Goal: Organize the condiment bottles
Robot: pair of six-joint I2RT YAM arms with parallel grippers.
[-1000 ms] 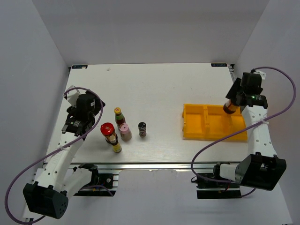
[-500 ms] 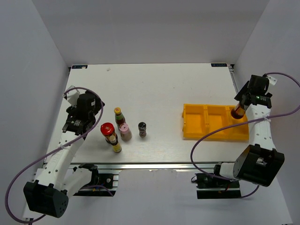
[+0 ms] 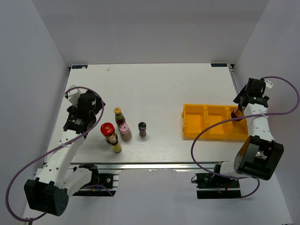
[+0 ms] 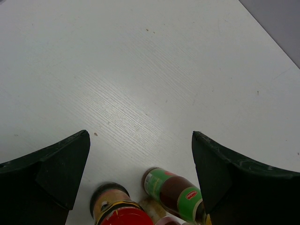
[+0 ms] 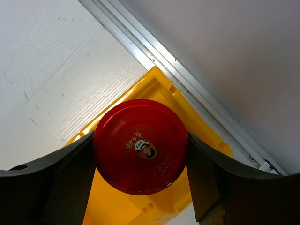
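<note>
My right claw (image 5: 140,139) is clamped on a stout red-capped jar (image 5: 137,161). In the right wrist view both fingers (image 5: 61,173) press against the sides of its round red cap. The jar sits upright at the far right end of the yellow tray (image 3: 206,134), in or over the rightmost compartment, close to the tray's outer corner and the bench (image 3: 164,89) edge rail. My own wrist hides the jar's body, so I cannot tell whether its base rests on the tray floor.

My left claw (image 4: 140,135) is spread wide with nothing between its fingers. It hangs above bare bench on the left side, just beside the group of bottles.

The other five bottles stand upright in that loose group on the left half of the bench, well apart from the tray. The second red-capped jar (image 3: 108,131) is on the group's left. A slim green-labelled bottle (image 3: 117,114) stands beyond it, and another slim bottle (image 3: 116,146) stands just in front of the jar, nearly touching it. The pink-capped bottle (image 3: 124,131) is just to the right of the jar. The small black-capped bottle (image 3: 142,129) stands a little further right, on its own. In my left wrist view the red cap and the green label show at the bottom edge, below my fingers.
</note>
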